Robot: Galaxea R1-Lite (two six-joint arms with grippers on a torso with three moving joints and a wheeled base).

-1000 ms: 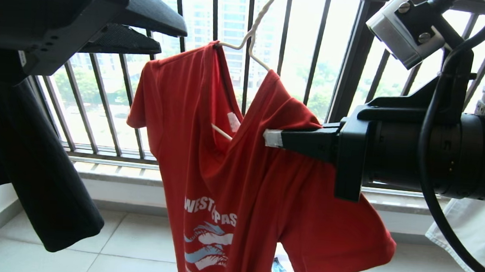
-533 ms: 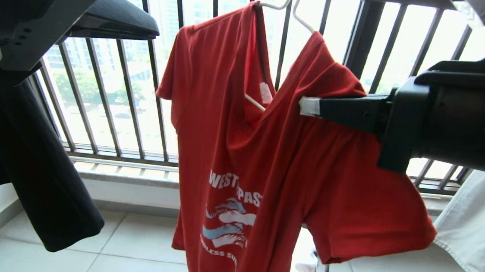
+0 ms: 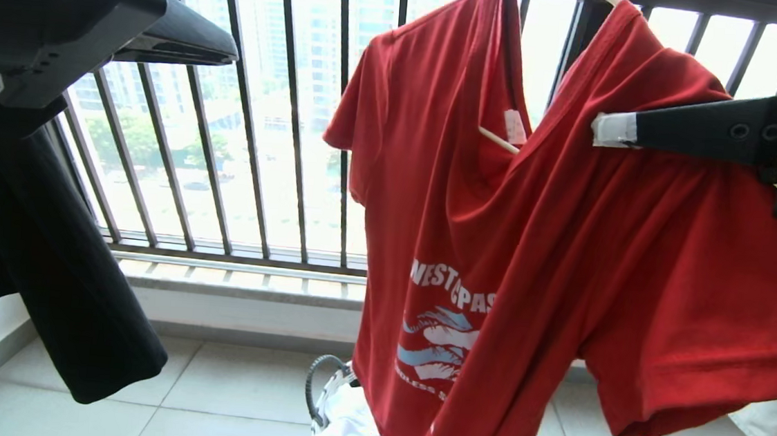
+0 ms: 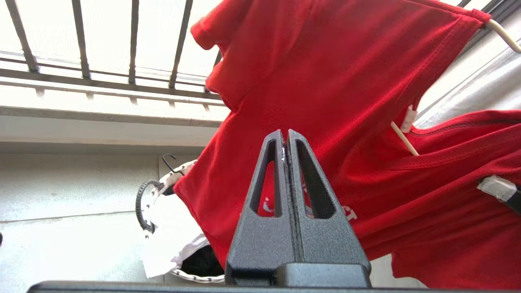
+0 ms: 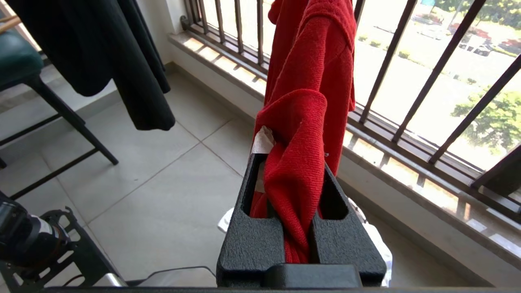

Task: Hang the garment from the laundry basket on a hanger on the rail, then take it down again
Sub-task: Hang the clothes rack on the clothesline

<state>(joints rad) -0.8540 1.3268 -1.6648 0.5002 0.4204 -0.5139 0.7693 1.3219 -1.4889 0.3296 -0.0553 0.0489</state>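
Note:
The red garment (image 3: 552,258) hangs on the white hanger (image 3: 498,140), whose hook runs off the head view's top edge. My right gripper (image 3: 607,129) comes in from the right and is shut on a bunched fold of the garment (image 5: 301,134) near its shoulder. My left gripper (image 3: 231,53) hovers at the upper left, apart from the garment, shut with nothing between its fingers (image 4: 281,162). The laundry basket (image 3: 315,385) stands on the floor below the garment, partly hidden by it. The rail is out of view.
A black shirt (image 3: 46,253) hangs at the left. A white T-shirt (image 3: 351,430) lies in the basket, and white cloth (image 3: 771,418) hangs at the right. The barred window railing (image 3: 263,132) runs behind everything. A dark chair (image 5: 24,61) stands on the tiled floor.
My right gripper has carried the garment and hanger up and to the right. The left gripper's fingers have closed. The basket now shows left of the garment's hem.

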